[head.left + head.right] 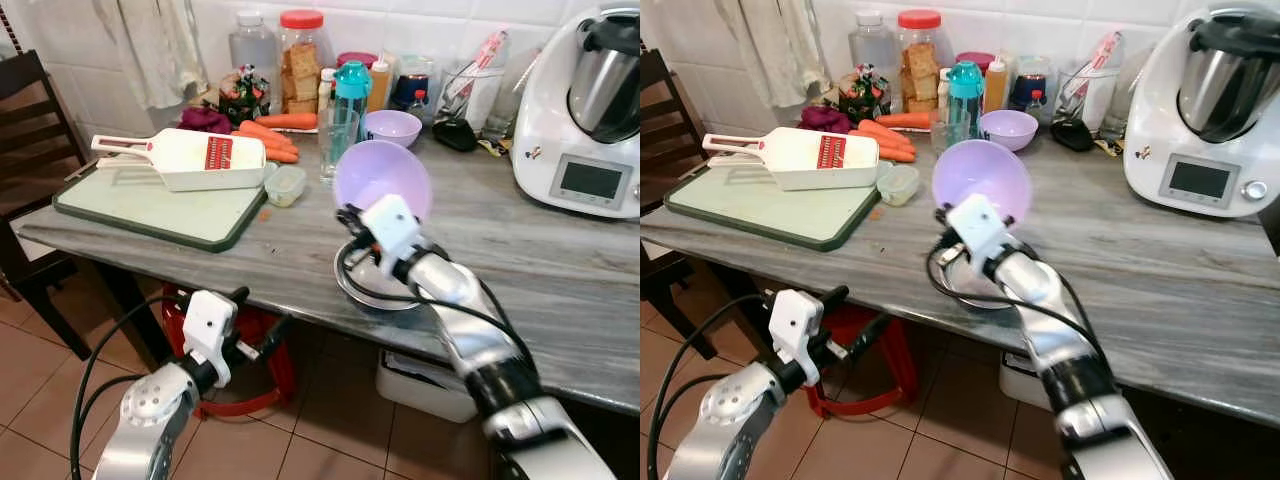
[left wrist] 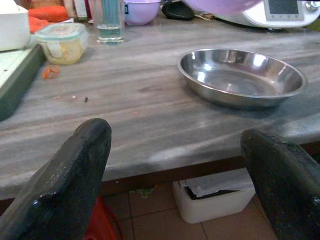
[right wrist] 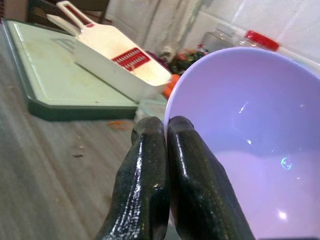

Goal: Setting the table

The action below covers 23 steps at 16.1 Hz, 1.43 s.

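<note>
1. Across the grey marbled table [image 1: 560,290] stand a food processor [image 1: 590,110] and a green cutting board [image 1: 160,205].
2. Right end effector [image 3: 167,135] pinches a lilac bowl [image 1: 382,178] by its rim, tilted above a steel dish [image 2: 242,75].
3. Left end effector [image 2: 175,170] hangs wide open in front of the table edge.

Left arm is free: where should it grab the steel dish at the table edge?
Pinch the steel dish by its thin flared rim on the near, table-edge side, one finger over the lip, one under. The left gripper is open in front of that edge. Its low wall gives little else to hold. The right gripper holds the lilac bowl above it, so stay low.
</note>
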{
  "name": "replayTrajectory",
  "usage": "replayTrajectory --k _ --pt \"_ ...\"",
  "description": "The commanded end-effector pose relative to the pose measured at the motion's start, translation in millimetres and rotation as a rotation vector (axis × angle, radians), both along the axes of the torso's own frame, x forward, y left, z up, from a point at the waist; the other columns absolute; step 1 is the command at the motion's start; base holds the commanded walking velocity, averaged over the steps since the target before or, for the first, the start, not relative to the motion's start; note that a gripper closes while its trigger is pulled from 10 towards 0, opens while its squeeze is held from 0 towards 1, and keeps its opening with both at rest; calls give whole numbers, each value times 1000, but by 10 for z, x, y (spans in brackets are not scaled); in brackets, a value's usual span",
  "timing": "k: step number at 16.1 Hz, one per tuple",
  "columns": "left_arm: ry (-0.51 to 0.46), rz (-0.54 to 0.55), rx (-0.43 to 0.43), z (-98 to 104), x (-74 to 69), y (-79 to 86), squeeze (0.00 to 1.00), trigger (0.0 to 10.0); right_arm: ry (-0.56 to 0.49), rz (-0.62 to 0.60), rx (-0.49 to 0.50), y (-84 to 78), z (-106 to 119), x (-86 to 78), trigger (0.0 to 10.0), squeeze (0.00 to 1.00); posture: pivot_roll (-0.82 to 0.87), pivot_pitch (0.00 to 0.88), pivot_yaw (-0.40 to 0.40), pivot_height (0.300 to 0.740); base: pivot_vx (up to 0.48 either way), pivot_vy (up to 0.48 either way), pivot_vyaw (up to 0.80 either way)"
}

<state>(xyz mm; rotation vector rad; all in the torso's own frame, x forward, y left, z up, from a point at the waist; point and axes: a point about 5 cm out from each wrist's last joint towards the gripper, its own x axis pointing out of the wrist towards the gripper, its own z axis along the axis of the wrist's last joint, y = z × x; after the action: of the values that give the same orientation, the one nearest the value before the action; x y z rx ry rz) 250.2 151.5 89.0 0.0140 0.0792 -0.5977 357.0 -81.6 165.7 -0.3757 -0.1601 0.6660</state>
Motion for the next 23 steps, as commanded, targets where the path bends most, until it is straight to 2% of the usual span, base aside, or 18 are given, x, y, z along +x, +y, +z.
replayTrajectory --k 1,9,15,22,23 --pt "-15 -10 20 44 -18 1 0 10000 1 31 2 43 23 41 10000 0 7 0 -16 740 0 0 0" --pt "-2 -4 24 49 -64 -16 0 10000 70 108 -24 214 -86 137 10000 0 13 0 -15 740 0 0 0" --pt "-2 -6 14 78 -89 -52 0 10000 90 207 -48 378 -279 19 10000 0 29 0 -16 740 0 0 0" --pt "-2 -17 8 103 -107 -65 0 10000 118 172 -63 311 -353 37 10000 0 33 0 -17 740 0 0 0" --pt "-1 -16 6 104 -109 -68 0 10000 124 166 -68 297 -373 37 10000 969 33 0 -17 740 0 0 0"
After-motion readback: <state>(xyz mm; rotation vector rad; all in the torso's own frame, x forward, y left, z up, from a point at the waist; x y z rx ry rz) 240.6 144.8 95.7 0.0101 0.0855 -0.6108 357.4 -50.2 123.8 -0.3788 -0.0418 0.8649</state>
